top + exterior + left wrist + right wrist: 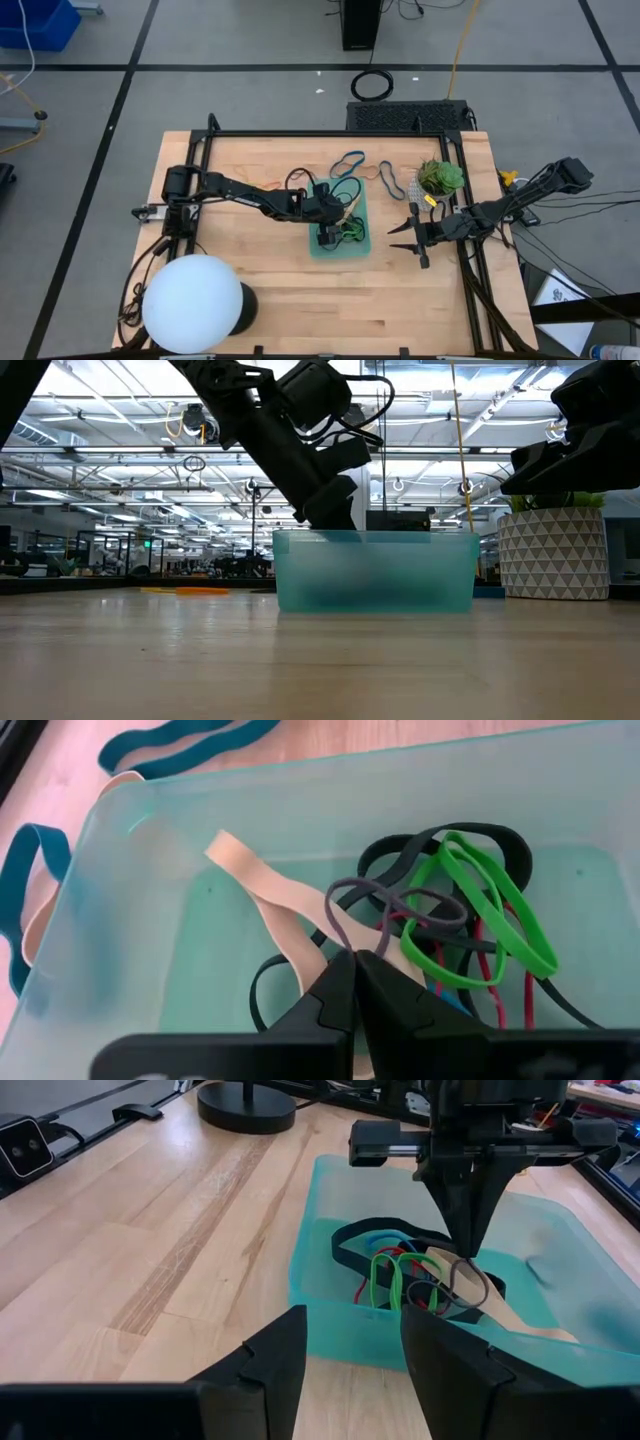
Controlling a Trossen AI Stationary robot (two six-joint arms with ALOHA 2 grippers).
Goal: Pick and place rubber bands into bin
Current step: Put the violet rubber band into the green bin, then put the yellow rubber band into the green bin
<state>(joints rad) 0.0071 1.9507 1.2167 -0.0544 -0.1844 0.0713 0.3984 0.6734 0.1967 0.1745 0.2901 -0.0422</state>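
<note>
The teal bin (362,205) stands mid-table and holds several rubber bands: green (485,895), black (400,850), red and tan (260,880). The bin also shows in the low view (375,575) and the right wrist view (340,1320). My left gripper (328,232) reaches down inside the bin (300,780), shut on a grey-purple band (350,910). My right gripper (408,243) is open and empty, to the right of the bin, above the table. More bands lie on the table beyond the bin: blue ones (348,162) and a blue and orange pair (390,178). My left gripper pinches the grey-purple band at one end of its loop (345,945) between its two fingertips, coming from above and pointing down. The loop (470,1280) hangs slack below the fingertips, over the other bands. The tan band runs under the fingertips; I cannot tell whether it is held.
A leafy green ball in a white patterned pot (440,178) stands right of the bin's far end. A white globe lamp (195,300) on a black base stands at the near left. Teal bands (180,745) lie just outside the bin's rim.
</note>
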